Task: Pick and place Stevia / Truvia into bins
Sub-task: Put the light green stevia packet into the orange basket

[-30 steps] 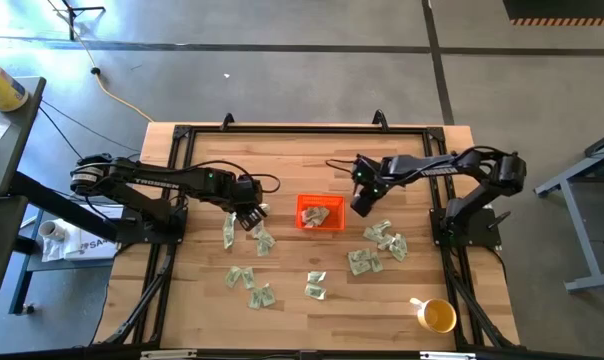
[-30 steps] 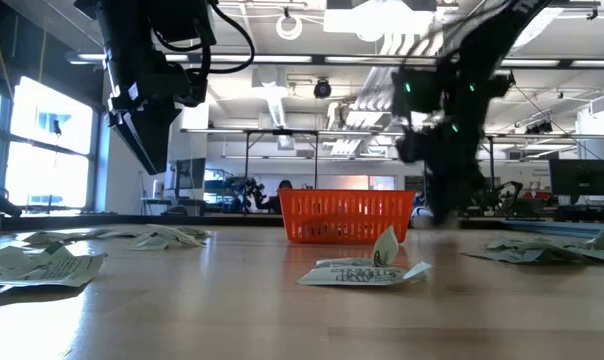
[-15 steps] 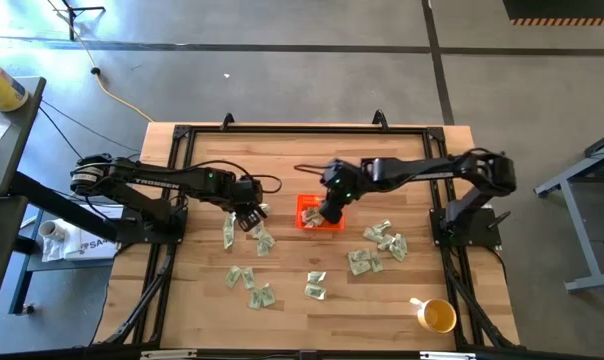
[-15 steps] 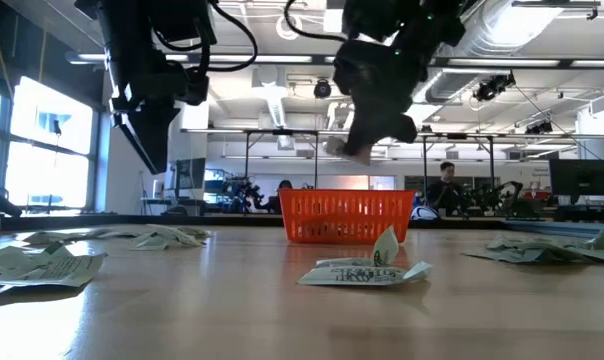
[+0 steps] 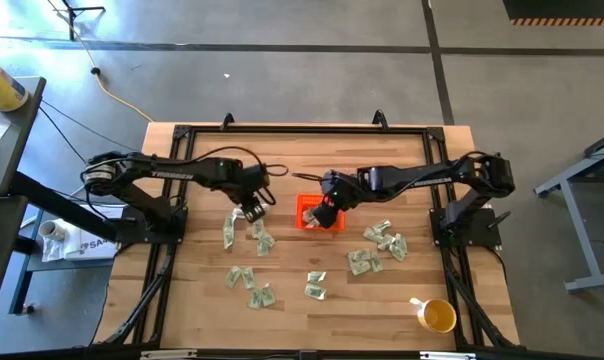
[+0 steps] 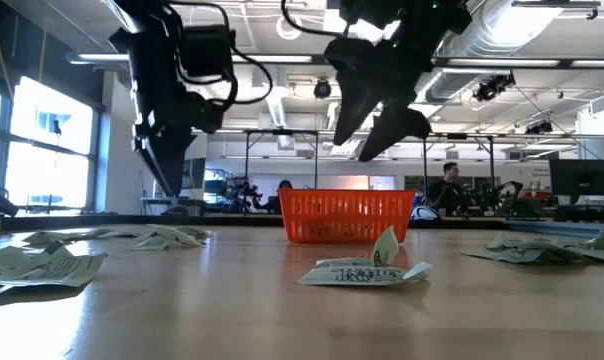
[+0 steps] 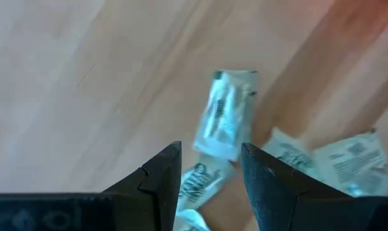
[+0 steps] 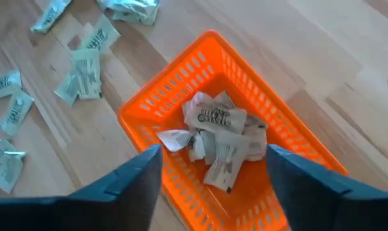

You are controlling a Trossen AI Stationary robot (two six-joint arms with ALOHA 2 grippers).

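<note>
At frame centre, the right gripper (image 5: pixel 325 212) is held above the orange bin (image 5: pixel 310 204), jaws spread, with packets (image 8: pixel 216 131) piled inside. The left gripper (image 5: pixel 253 208), jaws parted and empty, should be lowered squarely astride one bench packet (image 7: pixel 223 115).

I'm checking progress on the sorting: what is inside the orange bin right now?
The orange bin holds a small pile of Stevia packets, crumpled and overlapping, under the open right gripper. Any packets beneath the top ones are covered, so no count.
</note>
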